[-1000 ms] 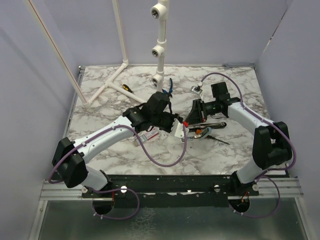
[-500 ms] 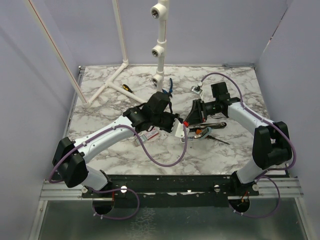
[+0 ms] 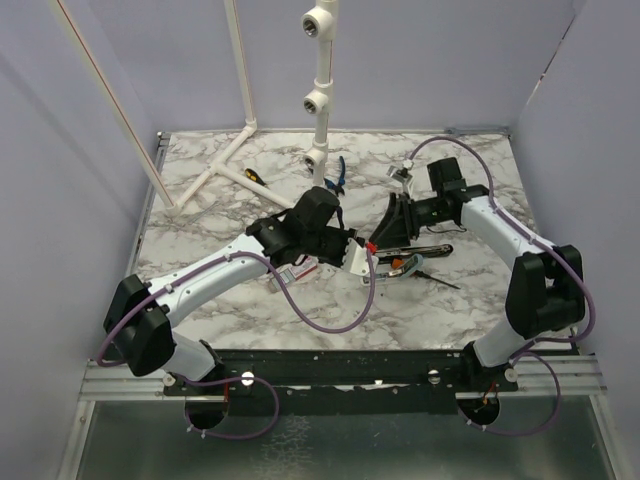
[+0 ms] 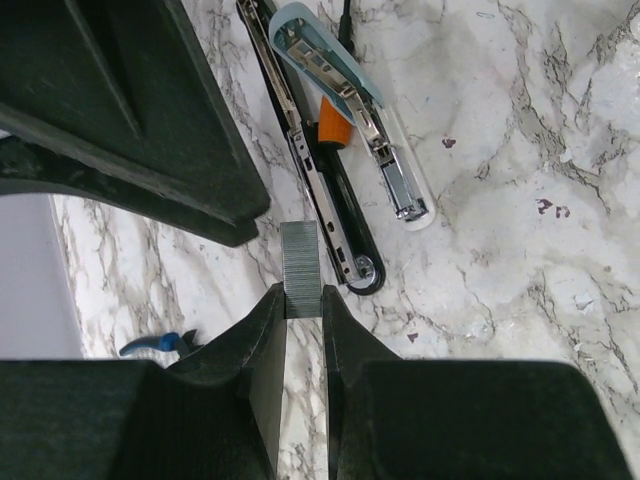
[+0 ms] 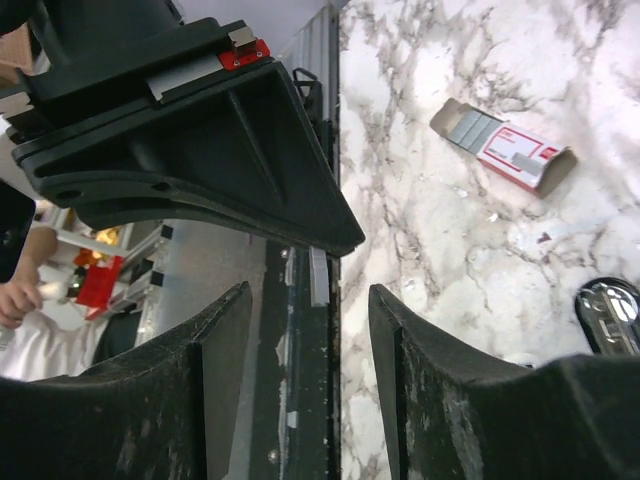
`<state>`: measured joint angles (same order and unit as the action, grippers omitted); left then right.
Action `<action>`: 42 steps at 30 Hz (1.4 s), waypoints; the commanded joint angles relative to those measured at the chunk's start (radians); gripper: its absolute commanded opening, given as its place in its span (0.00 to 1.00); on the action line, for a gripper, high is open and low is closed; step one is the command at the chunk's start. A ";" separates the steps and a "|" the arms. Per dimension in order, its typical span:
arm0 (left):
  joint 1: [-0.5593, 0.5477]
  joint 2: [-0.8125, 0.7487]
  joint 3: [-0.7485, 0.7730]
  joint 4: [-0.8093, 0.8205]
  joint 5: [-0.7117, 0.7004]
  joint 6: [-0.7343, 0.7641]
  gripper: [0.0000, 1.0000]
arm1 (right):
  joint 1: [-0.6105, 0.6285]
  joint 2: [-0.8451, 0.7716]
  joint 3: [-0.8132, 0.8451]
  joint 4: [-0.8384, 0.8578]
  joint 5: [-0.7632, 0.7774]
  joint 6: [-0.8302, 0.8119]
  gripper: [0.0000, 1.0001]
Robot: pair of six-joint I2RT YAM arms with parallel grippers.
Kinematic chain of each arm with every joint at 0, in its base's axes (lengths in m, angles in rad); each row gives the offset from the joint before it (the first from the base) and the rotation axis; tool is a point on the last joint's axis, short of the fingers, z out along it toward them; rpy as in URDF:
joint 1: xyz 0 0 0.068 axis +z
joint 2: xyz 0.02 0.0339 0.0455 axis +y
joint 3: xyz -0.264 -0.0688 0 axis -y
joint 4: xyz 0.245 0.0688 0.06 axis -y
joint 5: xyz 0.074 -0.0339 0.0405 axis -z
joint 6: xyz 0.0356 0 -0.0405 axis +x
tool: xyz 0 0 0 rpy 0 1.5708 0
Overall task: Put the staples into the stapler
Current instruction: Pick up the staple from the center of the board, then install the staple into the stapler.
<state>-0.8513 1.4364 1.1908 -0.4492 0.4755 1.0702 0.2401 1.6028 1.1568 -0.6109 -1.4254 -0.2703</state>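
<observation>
Bright, even light from above, soft shadows on the table (image 3: 200, 215) (wrist views' foreground dark, slightly blurred).

1. The left arm (image 3: 210, 268) and the right arm (image 3: 500, 232) have white link shells and bulky black joint housings.
2. A purple cable (image 3: 320, 329) runs along each arm.
3. The left gripper (image 4: 300, 300) has matte black, flat-sided fingers (image 4: 262, 350) and a small red label (image 5: 245, 52).
4. The right gripper (image 5: 308, 300) has black fingers (image 5: 220, 370) scuffed pale.

Staples box (image 5: 508, 150) lies open on the marble table (image 5: 430, 240).
</observation>
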 commanded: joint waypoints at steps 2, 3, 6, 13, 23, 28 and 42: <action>0.004 -0.040 -0.048 0.042 -0.024 -0.090 0.13 | -0.061 -0.026 0.044 -0.177 0.060 -0.202 0.55; 0.008 -0.041 -0.056 0.049 -0.021 -0.109 0.14 | -0.079 -0.030 0.046 -0.191 0.067 -0.223 0.55; 0.016 -0.028 -0.074 0.088 -0.022 -0.193 0.15 | -0.149 -0.044 0.033 -0.192 0.075 -0.251 0.55; 0.032 0.086 -0.039 0.111 -0.050 -0.401 0.18 | -0.282 -0.167 -0.061 -0.055 0.116 -0.210 0.55; 0.035 0.262 0.081 0.072 -0.102 -0.464 0.18 | -0.289 -0.428 -0.238 0.148 0.279 -0.136 0.55; 0.037 0.371 0.174 0.009 -0.110 -0.460 0.18 | -0.289 -0.462 -0.251 0.101 0.293 -0.181 0.55; 0.037 0.515 0.323 -0.092 -0.129 -0.490 0.18 | -0.304 -0.471 -0.250 0.068 0.351 -0.210 0.55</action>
<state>-0.8173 1.9190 1.4620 -0.4881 0.3687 0.5987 -0.0570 1.1423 0.9089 -0.5209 -1.1057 -0.4580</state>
